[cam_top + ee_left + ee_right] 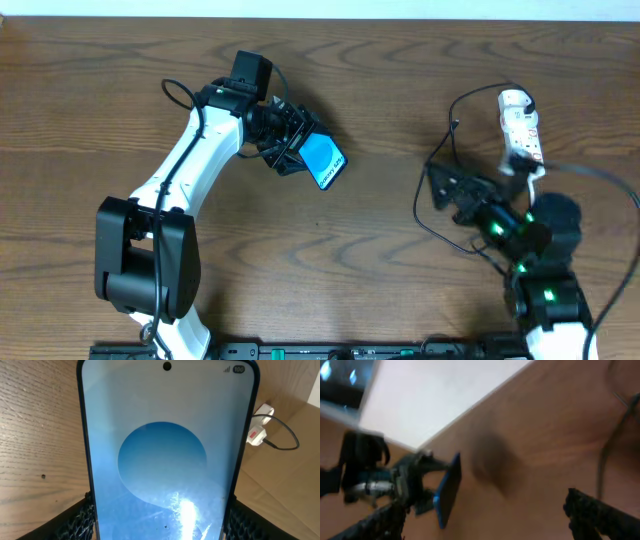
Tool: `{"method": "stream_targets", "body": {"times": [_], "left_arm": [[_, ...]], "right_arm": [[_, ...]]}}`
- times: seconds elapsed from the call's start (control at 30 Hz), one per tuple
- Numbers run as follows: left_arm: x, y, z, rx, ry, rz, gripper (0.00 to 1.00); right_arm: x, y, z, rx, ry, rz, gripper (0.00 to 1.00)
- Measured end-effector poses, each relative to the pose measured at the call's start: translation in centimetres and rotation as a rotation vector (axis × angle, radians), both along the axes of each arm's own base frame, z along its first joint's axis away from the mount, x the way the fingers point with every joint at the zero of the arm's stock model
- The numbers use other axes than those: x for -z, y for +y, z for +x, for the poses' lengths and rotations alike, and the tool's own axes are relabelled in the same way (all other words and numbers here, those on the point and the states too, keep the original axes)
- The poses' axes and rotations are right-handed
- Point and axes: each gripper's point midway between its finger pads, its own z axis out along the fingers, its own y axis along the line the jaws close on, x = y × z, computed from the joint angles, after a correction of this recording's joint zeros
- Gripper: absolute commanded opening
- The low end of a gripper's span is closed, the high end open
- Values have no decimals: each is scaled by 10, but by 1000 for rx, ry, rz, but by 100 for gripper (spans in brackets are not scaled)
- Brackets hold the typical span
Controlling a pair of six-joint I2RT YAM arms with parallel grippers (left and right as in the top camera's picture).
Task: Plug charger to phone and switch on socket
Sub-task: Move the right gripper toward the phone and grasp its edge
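My left hand (292,150) is clamped on the phone (323,160). In the left wrist view its two fingers (82,521) press against the long edges of the case, one on each side, near the end closest to the wrist. The phone is held tilted, with the free end pointing away from the arm toward the middle of the worktop (380,70). I cannot tell whether the low corner touches the wood. The screen is lit: blue, with a darker round disc in the centre, a camera hole at the top edge and small status icons in the top corner. My right hand (448,190) is released. Its jaws stand wide apart with nothing between them, and it points leftward, well above the right side of the worktop. The right wrist view is blurred, but it shows the phone edge-on in the left hand across the worktop. The charger (416,208) lies as a thin black loop curving around the left side of the right hand, near it and well apart from the phone. I cannot tell where the plug tip lies. The socket (519,125) lies flat at the far right, beyond the right hand, with red marks on its white top.
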Motion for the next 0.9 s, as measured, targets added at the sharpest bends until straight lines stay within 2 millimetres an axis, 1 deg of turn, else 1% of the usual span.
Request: {"method": "stream_targets", "body": {"times": [0.07,0.1,0.17,0.2,0.23,0.33,0.37,0.4,0.47,0.53,0.63,0.7,0.77,0.83,0.9], "left_arm": [[0,0,0,-2,4,-1,66],[0,0,0,-2,3,-1,67],[0,0,0,-3,4,0,66],[0,0,0,-6,5,0,67],[0,0,0,-8,9,0,66],[0,0,0,-13,14,-1,67],[0,0,0,-15,14,-2,66],[0,0,0,-16,13,-2,67],[-1,-1,2,-18,5,-5,67],[-1,-1,3,-19,4,-6,67],[-1,-1,3,-19,3,-6,67],[-1,-1,3,-19,4,-5,67],[-1,-1,3,-19,4,-6,67],[-1,-1,3,-22,6,-6,66],[-1,-1,3,-24,9,-7,66]], "right_arm": [[0,24,6,-79,33,-11,99],[1,48,7,-156,49,-15,99],[0,73,9,-225,29,-5,99],[3,82,9,-252,33,-4,99],[4,84,10,-254,36,-3,99],[6,87,24,-230,21,4,96],[8,90,28,-227,15,3,94],[13,95,30,-228,24,-1,93],[23,113,30,-244,35,-14,91],[30,124,28,-231,46,-27,89],[44,145,22,-203,77,-48,84],[48,153,27,-156,57,-57,82],[53,154,34,-123,52,-64,79],[60,156,43,-97,44,-64,73],[62,159,50,-82,29,-49,63]]}}
